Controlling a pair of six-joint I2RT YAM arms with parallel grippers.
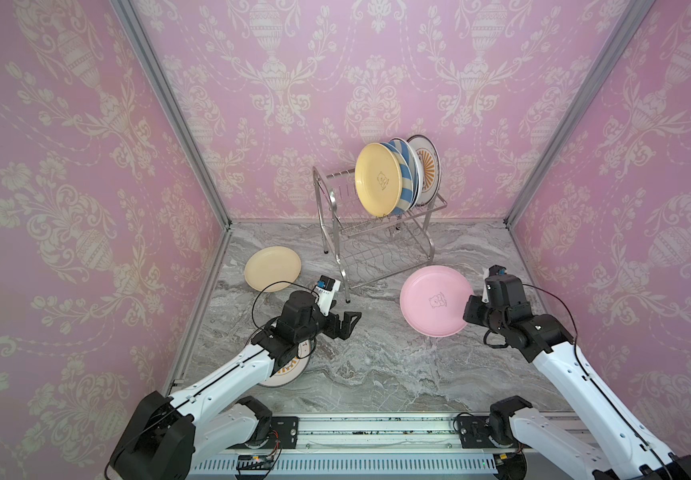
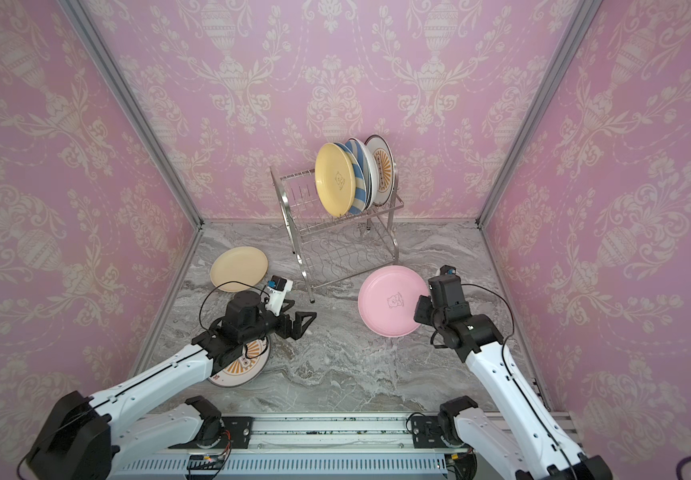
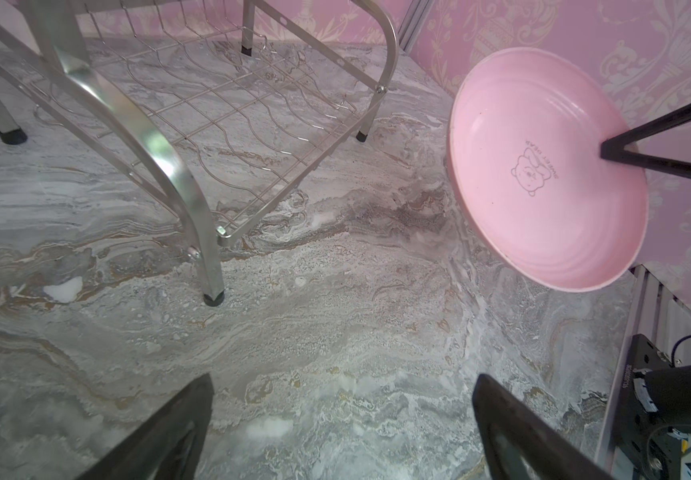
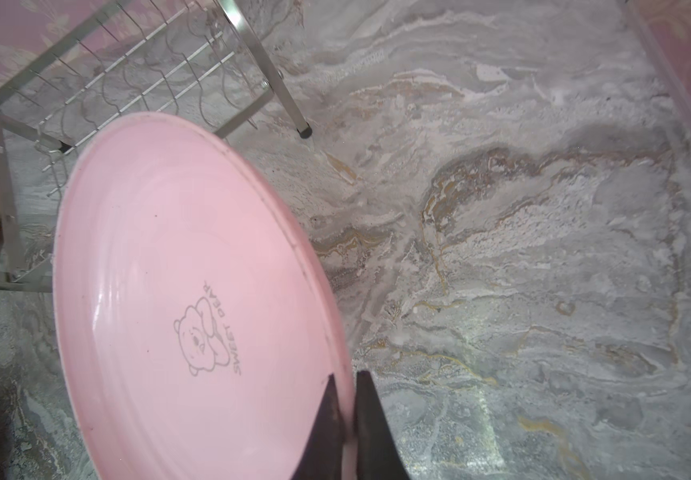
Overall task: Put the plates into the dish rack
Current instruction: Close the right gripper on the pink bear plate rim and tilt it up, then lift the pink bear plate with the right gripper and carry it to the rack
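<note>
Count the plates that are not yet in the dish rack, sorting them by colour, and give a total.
Cream plate: 1
Pink plate: 1
Orange sunburst plate: 1
Total: 3

Pink damask wallpaper (image 1: 335,62) at nine, twelve and three o'clock, silver corner posts (image 1: 172,112) between them, grey-veined marble floor (image 1: 377,365) evenly lit, metal rail (image 1: 377,432) at six
</note>
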